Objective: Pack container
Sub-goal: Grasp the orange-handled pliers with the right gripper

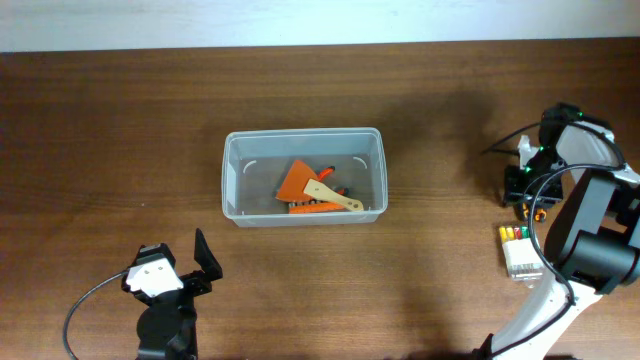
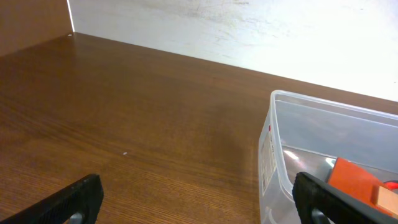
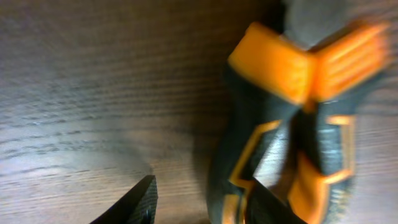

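Fingers of the left gripper (image 2: 199, 208) stand spread wide with nothing between them, high over the near edge of the bench, toward its left corner. Mid-bench sits the clear container (image 1: 232, 180), holding an orange scraper (image 1: 297, 180) and a wooden spatula (image 1: 335, 196). At the right edge, the right gripper (image 1: 522, 190) hangs close over a blurred black-and-orange tool (image 3: 280, 68); I cannot tell whether it grips. A small clear box (image 1: 520, 257) lies just nearer.
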{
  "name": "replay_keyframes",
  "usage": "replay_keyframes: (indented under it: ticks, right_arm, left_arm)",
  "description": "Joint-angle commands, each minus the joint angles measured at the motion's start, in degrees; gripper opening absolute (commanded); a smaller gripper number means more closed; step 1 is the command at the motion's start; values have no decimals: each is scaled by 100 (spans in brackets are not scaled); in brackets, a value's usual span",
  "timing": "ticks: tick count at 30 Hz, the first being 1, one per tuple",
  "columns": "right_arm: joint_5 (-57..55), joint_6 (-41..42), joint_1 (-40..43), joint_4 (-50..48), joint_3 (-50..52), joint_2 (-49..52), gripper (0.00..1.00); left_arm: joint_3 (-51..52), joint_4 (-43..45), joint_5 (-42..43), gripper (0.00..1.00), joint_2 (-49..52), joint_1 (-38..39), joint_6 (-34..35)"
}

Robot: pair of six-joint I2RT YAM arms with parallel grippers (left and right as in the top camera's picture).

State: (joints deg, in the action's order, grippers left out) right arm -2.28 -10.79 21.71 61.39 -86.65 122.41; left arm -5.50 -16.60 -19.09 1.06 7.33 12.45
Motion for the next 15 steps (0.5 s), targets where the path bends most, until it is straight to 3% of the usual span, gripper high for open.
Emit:
replay_keyframes:
  ticks: [1, 15]
  right_arm:
    - [33, -28, 24, -203, 289, -129, 44]
    - [28, 109, 46, -658, 411, -129, 45]
  left_arm:
    - [17, -11, -22, 99, -37, 17, -50]
    - [17, -11, -22, 99, -37, 17, -50]
